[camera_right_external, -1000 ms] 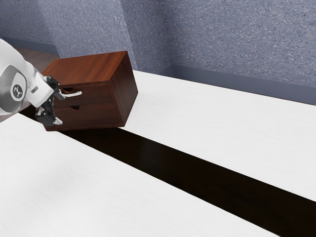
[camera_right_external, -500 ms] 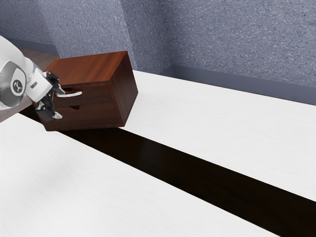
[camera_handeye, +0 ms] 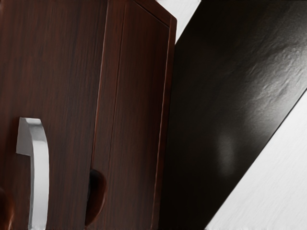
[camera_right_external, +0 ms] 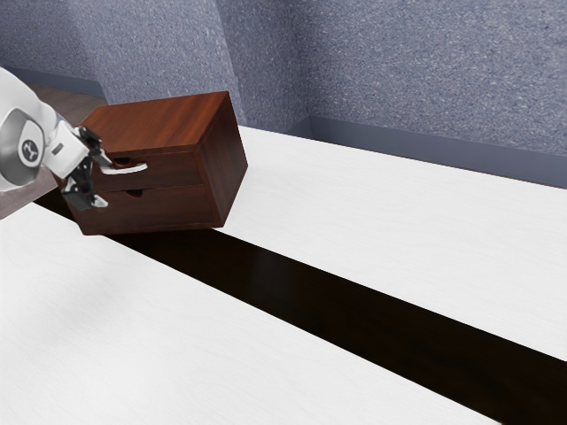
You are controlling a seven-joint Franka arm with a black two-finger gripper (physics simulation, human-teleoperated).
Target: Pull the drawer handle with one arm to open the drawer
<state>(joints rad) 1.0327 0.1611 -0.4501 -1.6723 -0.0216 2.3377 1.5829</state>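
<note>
tool [camera_right_external: 102, 181] edged up toward curved metal handle [camera_right_external: 125, 166] | jaws apart | dark wood drawer [camera_right_external: 173, 166]

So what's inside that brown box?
The inside is hidden. The box shows just its wooden outside. The drawer front, with its silver handle, covers whatever is in there.

Reddish-brown wooden cabinet [camera_right_external: 177, 124], upper drawer [camera_right_external: 168, 168], curved silver handle [camera_right_external: 128, 166] on front
</note>
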